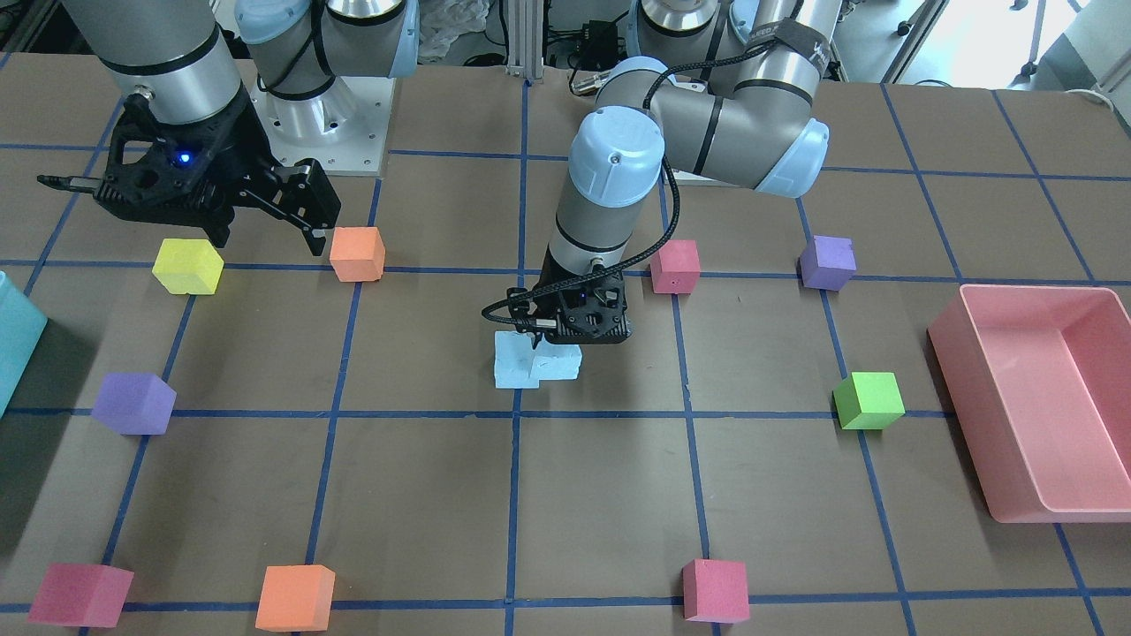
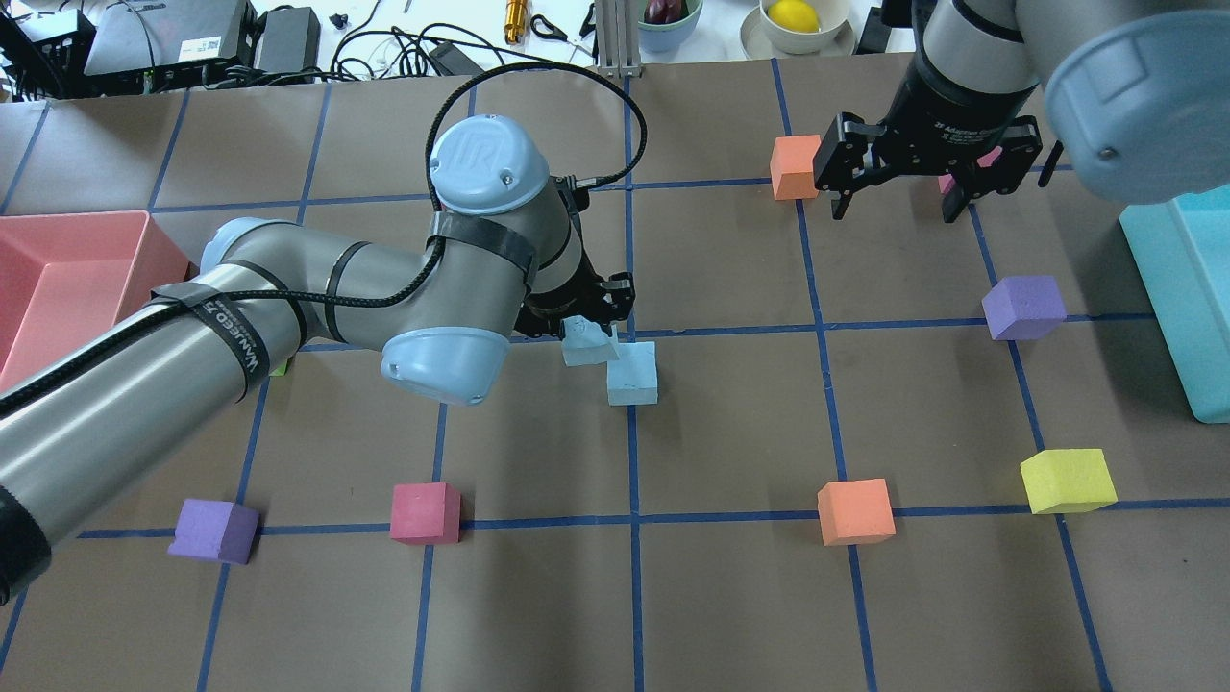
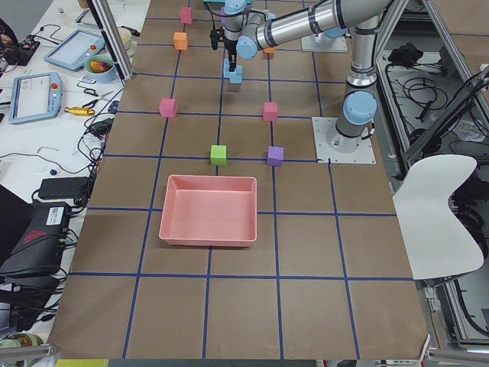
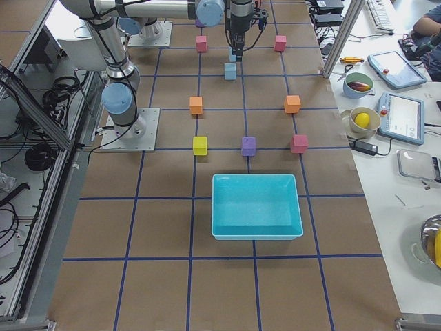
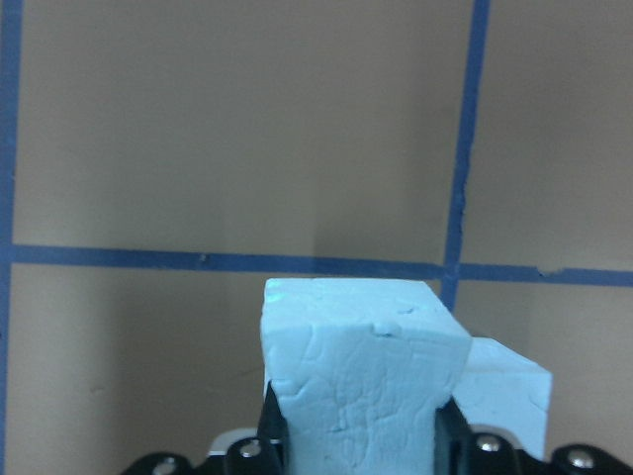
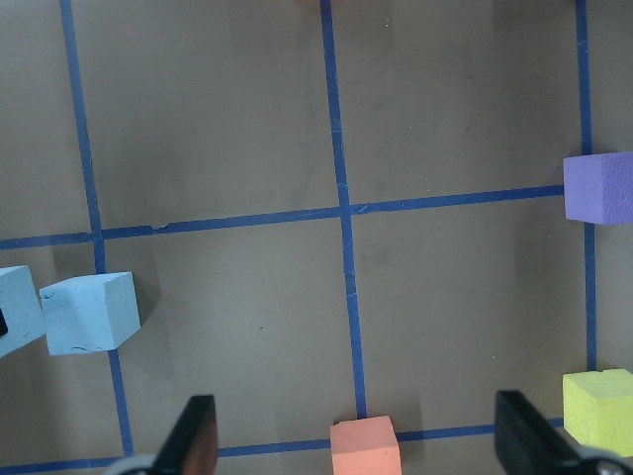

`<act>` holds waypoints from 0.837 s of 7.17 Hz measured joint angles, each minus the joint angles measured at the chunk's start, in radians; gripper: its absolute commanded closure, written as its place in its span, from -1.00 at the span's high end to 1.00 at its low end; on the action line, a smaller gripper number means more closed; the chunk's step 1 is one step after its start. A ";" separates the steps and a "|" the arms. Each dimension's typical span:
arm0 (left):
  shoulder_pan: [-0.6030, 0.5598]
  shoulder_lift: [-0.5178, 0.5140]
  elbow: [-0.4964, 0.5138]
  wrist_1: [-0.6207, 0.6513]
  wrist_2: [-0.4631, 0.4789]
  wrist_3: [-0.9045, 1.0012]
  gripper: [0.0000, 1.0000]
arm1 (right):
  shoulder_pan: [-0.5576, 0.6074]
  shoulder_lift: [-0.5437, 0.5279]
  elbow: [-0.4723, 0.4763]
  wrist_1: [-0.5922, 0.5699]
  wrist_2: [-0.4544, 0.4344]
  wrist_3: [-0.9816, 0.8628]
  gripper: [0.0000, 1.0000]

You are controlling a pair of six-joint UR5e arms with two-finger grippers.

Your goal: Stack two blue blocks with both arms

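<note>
Your closest bystanders, the red cube (image 1: 675, 266) and the orange cube (image 1: 357, 253), stand well apart from the work. The left gripper (image 5: 358, 445) is clenched on the held blue block (image 5: 361, 371), slightly skewed (a cube, so no long axis). It is just beside the second blue block (image 2: 632, 374), which lies flat mid-table. The right gripper (image 2: 894, 197) hangs spread, empty. The table (image 2: 730, 413) is brown paper with a blue tape grid (image 2: 634, 577).

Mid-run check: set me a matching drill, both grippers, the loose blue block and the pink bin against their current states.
1 left gripper
2 right gripper
3 loose blue block
4 pink bin

A open, holding nothing
B on the table, beside the held blue block
C standing empty on the robot's left side
D shut on the held blue block

Pairs: 1-D, 2-A, 3-B, 4-C
</note>
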 measured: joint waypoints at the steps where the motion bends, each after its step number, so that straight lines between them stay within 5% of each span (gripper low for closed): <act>1: -0.021 -0.006 0.009 -0.003 -0.004 -0.040 -1.00 | 0.000 -0.006 -0.001 0.007 0.001 0.000 1.00; 4: -0.054 -0.024 0.032 -0.009 -0.005 -0.072 -0.89 | -0.001 -0.025 0.001 0.027 0.009 -0.018 1.00; 5: -0.056 -0.031 0.031 -0.010 -0.007 -0.073 -0.47 | -0.002 -0.028 0.002 0.043 0.013 -0.050 1.00; 6: -0.057 -0.038 0.031 -0.009 -0.008 -0.077 0.30 | -0.002 -0.029 0.005 0.051 0.014 -0.077 1.00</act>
